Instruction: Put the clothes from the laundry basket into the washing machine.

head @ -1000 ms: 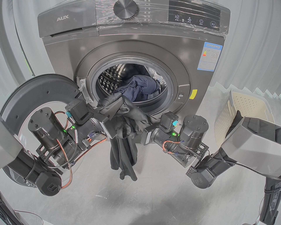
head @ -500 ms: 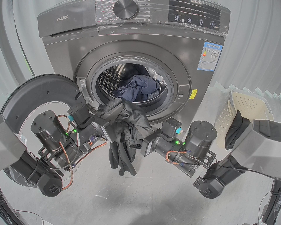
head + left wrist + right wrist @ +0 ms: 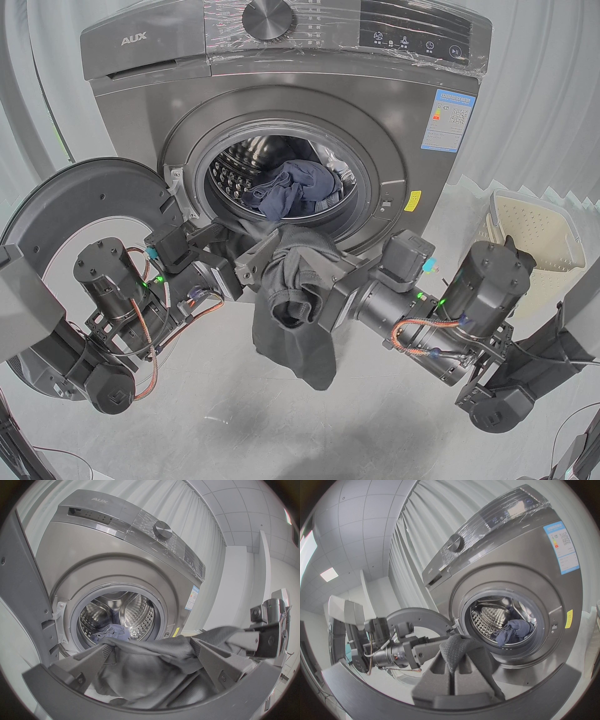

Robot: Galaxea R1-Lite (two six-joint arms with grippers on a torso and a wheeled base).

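A dark grey garment (image 3: 294, 325) hangs in front of the washing machine's (image 3: 400, 125) open drum (image 3: 250, 162). My right gripper (image 3: 290, 259) is shut on its upper fold; the right wrist view has the cloth (image 3: 456, 645) pinched atop the closed right gripper (image 3: 453, 659). My left gripper (image 3: 234, 247) sits just left of it, open. In the left wrist view the garment (image 3: 140, 673) lies across the gap of the left gripper (image 3: 150, 645). Navy clothes (image 3: 297, 187) lie inside the drum. The cream laundry basket (image 3: 550, 231) stands at the right, with a dark item (image 3: 515, 250) at its edge.
The round washer door (image 3: 81, 194) is swung open to the left, right behind my left arm. White curtains (image 3: 550, 94) hang behind the machine. Bare grey floor (image 3: 262, 425) stretches below the garment.
The right arm has come up and to the right with the garment, which now hangs farther right. My left gripper's fingers have spread, and the cloth still lies across them.
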